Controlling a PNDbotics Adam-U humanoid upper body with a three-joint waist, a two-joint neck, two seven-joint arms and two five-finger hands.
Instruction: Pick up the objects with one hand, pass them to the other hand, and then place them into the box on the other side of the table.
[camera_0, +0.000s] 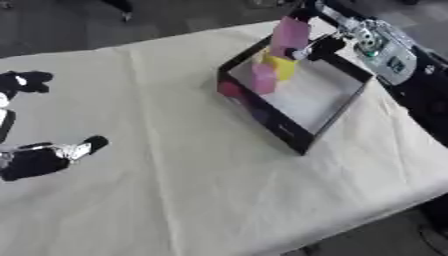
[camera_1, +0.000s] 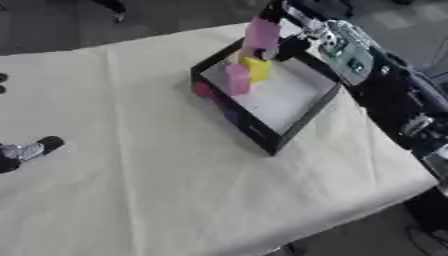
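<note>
Upper right: right hand (camera_0: 319, 47) grips pink block (camera_0: 290, 33) over black box (camera_0: 297, 137). Cream cloth covers counter (camera_0: 192, 180); dark floor behind. Left hand (camera_0: 39, 157) relaxed open, left edge.

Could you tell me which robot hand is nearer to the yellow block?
The right robot hand is just above the yellow block in the box; the left robot hand is far across the table.

**Black limbs, silver joints**

The right arm (camera_0: 389, 55) carries a pale grey-silver housing with a small green mark and darker fittings (details too blurred to read), ending in a black right hand (camera_0: 322, 47). Beyond it the limb is black. The left hand (camera_0: 39, 157) is black with silver-white segments between its dark parts.
</note>
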